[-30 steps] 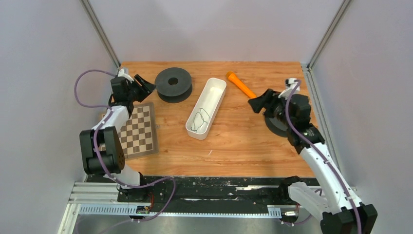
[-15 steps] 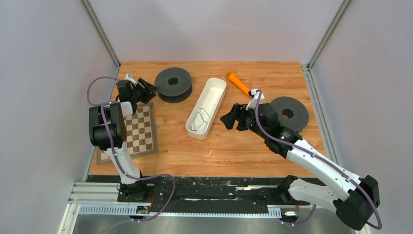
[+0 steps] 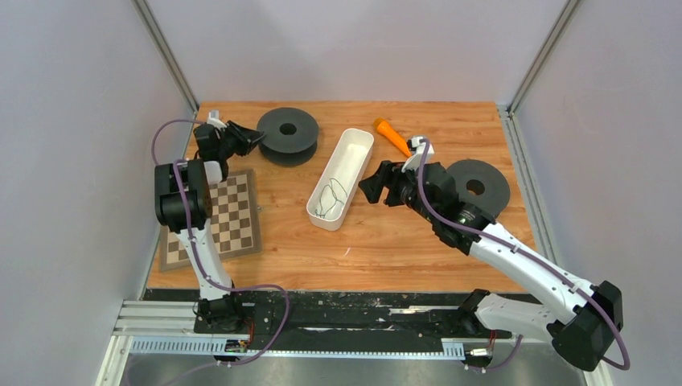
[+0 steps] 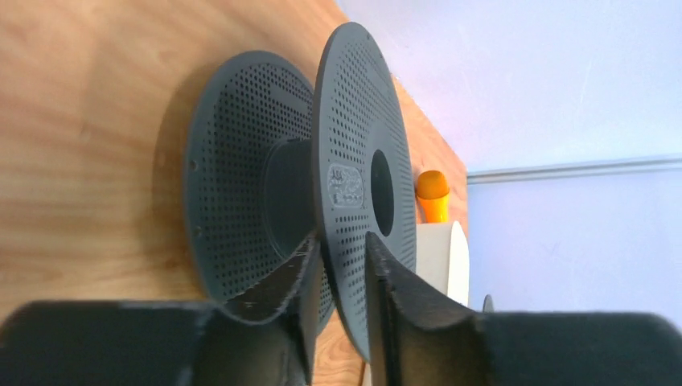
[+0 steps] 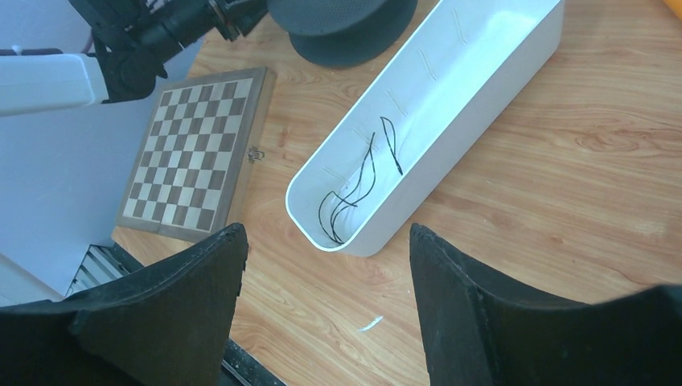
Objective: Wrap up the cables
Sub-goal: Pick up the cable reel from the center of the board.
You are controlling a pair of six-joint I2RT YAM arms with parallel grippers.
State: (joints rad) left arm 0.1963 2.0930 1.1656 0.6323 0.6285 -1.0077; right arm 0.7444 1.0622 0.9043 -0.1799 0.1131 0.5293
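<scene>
**Cables** [image 5: 358, 181]: thread-thin, limp dark loops, lying in the near end of the white tray [image 5: 450, 145] (smooth plastic, long, round-cornered), presumably to be kept together.

**Right gripper** [image 5: 326, 265]: spread wide, nothing held, poised just right of the tray, seemingly for a reach in.

**Left gripper** [image 4: 342, 241]: apparently clamped on the perforated flange of the black spool [image 4: 354, 121], left of the tray, judged to be steadied for winding.

Right wrist: tray [image 5: 426, 161] and left spool [image 5: 346, 24] were clipped at 12–1 o'clock. Left wrist: left gripper [image 4: 343, 249] hid that spool's 6 o'clock rim; contact was unclear. Overhead: cables [image 3: 328, 199] were too thin to count.
</scene>
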